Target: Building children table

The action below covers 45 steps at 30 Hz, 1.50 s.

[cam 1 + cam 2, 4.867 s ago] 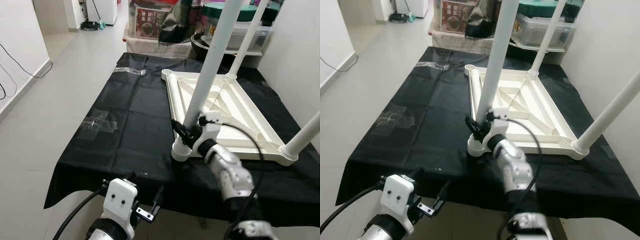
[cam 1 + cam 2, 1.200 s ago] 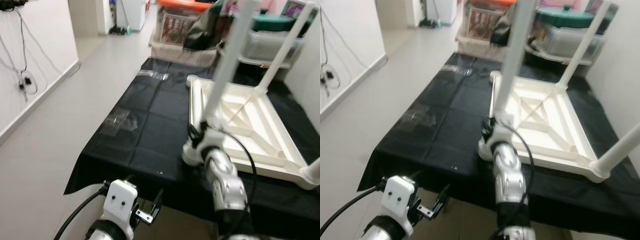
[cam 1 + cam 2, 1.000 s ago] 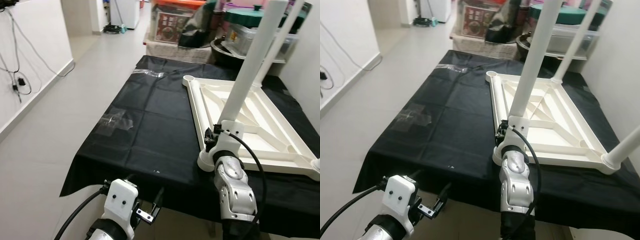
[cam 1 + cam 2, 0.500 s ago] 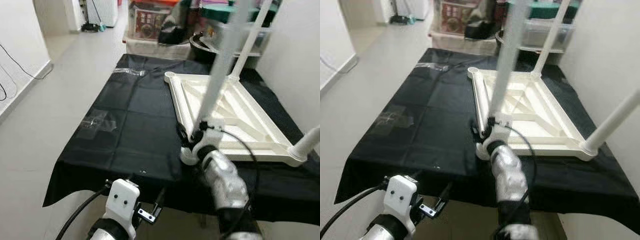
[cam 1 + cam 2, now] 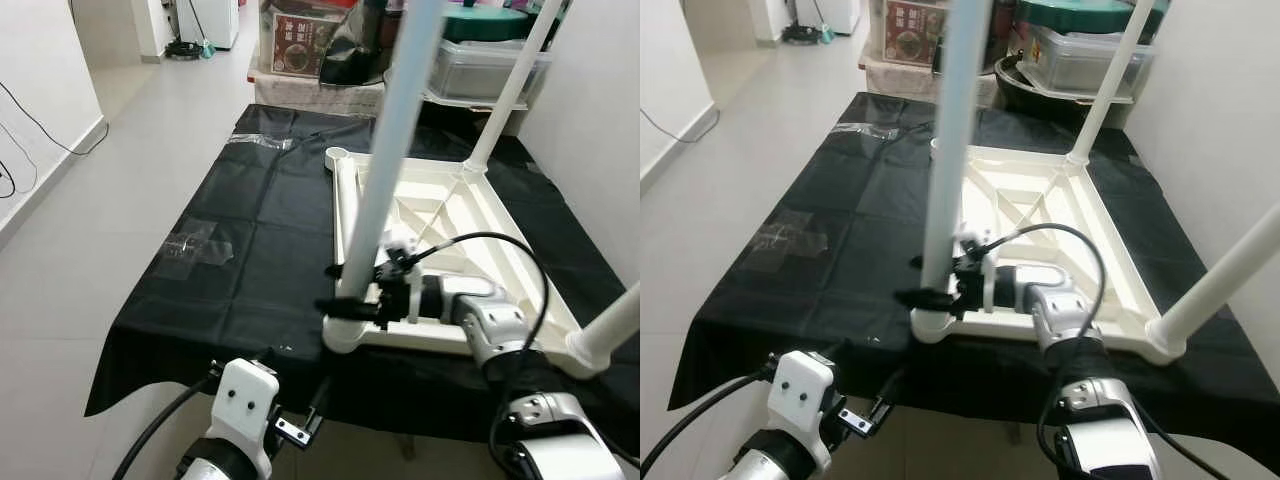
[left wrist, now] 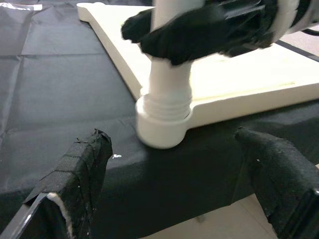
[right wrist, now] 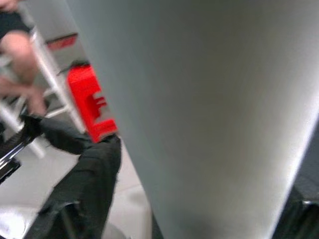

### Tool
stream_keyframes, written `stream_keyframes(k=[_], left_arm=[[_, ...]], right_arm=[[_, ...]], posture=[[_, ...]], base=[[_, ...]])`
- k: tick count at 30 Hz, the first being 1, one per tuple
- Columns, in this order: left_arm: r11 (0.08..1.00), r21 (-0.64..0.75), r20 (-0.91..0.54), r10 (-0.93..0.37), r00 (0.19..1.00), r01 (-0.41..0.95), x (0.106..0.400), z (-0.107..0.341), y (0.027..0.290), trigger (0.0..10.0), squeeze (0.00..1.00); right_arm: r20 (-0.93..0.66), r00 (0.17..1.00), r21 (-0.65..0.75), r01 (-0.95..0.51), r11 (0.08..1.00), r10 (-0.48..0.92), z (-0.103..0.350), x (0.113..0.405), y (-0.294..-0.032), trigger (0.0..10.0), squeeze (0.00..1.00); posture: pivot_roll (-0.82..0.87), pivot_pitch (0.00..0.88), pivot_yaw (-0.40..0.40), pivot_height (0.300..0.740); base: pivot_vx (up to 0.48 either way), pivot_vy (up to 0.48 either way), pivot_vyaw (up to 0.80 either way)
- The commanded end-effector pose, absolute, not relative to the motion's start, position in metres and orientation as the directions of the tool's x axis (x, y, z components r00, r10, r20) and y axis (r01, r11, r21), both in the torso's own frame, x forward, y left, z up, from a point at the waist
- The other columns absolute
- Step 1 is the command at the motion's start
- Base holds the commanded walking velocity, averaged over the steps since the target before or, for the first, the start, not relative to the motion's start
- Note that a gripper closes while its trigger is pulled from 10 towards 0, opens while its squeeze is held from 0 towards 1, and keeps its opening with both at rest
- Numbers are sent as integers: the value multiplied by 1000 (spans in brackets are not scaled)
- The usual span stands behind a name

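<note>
1. On the black-draped table (image 5: 250, 250) in front of me, the white children's table top (image 5: 470, 225) lies upside down, underside ribs facing up.
2. I see three legs standing upright in its corner sockets: the near-left leg (image 5: 385, 160), the far-right leg (image 5: 510, 85) and the near-right leg (image 5: 610, 330). The far-left socket (image 5: 336, 155) is bare.
3. I have the right tool (image 5: 352, 297) pinching the near-left leg just above its threaded collar (image 6: 164, 102), one finger on either side of the tube.
4. The left tool (image 6: 174, 174) is held at the near table edge, fingers (image 6: 82, 164) spread wide and holding nothing, aimed at that same corner.
5. I judge the step in hand to be screwing this leg home. In the left wrist view, threads show above the socket (image 6: 162, 127), so the leg appears not fully seated.
6. To do it well, I should keep the tube square to the top while turning, keep the grip low near the collar, and regrip in short turns. A tilted tube may cross-thread, and the top may slide on the cloth.
7. Beyond the table, a clear lidded storage bin (image 5: 480, 65) sits on a low shelf; its contents cannot be made out. A dark bag (image 5: 355, 50) and a printed box (image 5: 300, 45) stand beside it.
</note>
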State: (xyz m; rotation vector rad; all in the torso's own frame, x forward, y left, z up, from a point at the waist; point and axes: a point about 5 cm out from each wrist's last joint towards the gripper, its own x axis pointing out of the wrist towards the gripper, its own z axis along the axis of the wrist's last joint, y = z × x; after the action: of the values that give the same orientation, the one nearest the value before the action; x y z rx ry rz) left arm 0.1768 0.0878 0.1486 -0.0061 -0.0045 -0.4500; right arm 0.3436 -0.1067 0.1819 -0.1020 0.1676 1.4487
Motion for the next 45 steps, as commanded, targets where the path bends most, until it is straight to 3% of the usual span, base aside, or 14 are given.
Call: stream_keyframes(k=[1, 2, 10, 17, 24, 31, 32, 33, 34, 35, 39, 40, 41, 45], left_arm=[[902, -13, -13, -432, 902, 432, 175, 146, 87, 10000, 0], [902, -13, -13, -432, 902, 432, 175, 146, 88, 10000, 0], [902, -14, -14, -431, 902, 431, 175, 146, 87, 10000, 0], [900, -15, -13, -435, 900, 435, 178, 145, 88, 10000, 0], [901, -7, -15, -435, 901, 434, 179, 145, 89, 10000, 0], [901, -7, -16, -433, 901, 433, 179, 145, 89, 10000, 0], [901, -8, -15, -434, 901, 434, 179, 145, 89, 10000, 0], [901, -9, -14, -434, 901, 434, 179, 145, 89, 10000, 0], [901, -9, -14, -434, 901, 434, 179, 145, 89, 10000, 0], [901, -11, -14, -434, 901, 434, 179, 145, 88, 10000, 0], [902, -13, -13, -432, 902, 432, 179, 145, 88, 10000, 0], [902, -14, -13, -432, 902, 432, 179, 145, 87, 10000, 0], [902, -15, -12, -431, 902, 431, 179, 145, 87, 10000, 0], [900, -19, -13, -435, 900, 435, 179, 144, 87, 10000, 0]], right_arm=[[-229, 39, 47, -998, 51, 973, 170, 339, -96, 4000, 0], [-228, 41, 29, -998, 49, 973, 170, 339, -92, 0, 0], [-141, 289, -49, -957, 285, 947, 171, 348, -98, 0, 0], [-163, 921, -65, -367, 928, 353, 154, 369, -148, 0, 0], [-144, 969, 86, 215, 973, -201, 145, 325, -149, 0, 0], [-152, 971, 198, 215, 956, -186, 146, 312, -113, 0, 0], [-135, 982, 215, 156, 964, -129, 148, 314, -102, 3686, 0], [-131, 986, 221, 131, 967, -104, 150, 315, -95, 10000, 0], [-131, 986, 221, 131, 967, -104, 150, 315, -95, 10000, 0], [-97, 994, 236, 65, 969, -43, 152, 317, -92, 10000, 1000], [-45, 999, 236, 2, 972, 9, 152, 324, -98, 10000, 1000], [6, 999, 220, -46, 974, 46, 157, 329, -104, 10000, 886], [47, 990, 212, -143, 967, 136, 163, 334, -107, 10000, 0], [82, 817, 149, -576, 804, 570, 174, 344, -116, 10000, 0]], posture=[[267, 97, -126, 740], [267, 97, -126, 740], [266, 98, -132, 740], [245, 97, -122, 740], [251, 92, -120, 740], [247, 92, -119, 740], [247, 94, -121, 740], [247, 94, -122, 740], [247, 94, -122, 740], [245, 95, -124, 740], [245, 95, -126, 740], [244, 93, -128, 740], [244, 93, -128, 740], [245, 86, -121, 740]], base=[[0, 0, 0], [0, 0, 0], [0, 0, 0], [0, 0, 0], [0, 0, 0], [0, 0, 0], [0, 0, 0], [0, 0, 0], [0, 0, 0], [0, 0, 0], [0, 0, 0], [0, 0, 0], [0, 0, 0], [0, 0, 0]])
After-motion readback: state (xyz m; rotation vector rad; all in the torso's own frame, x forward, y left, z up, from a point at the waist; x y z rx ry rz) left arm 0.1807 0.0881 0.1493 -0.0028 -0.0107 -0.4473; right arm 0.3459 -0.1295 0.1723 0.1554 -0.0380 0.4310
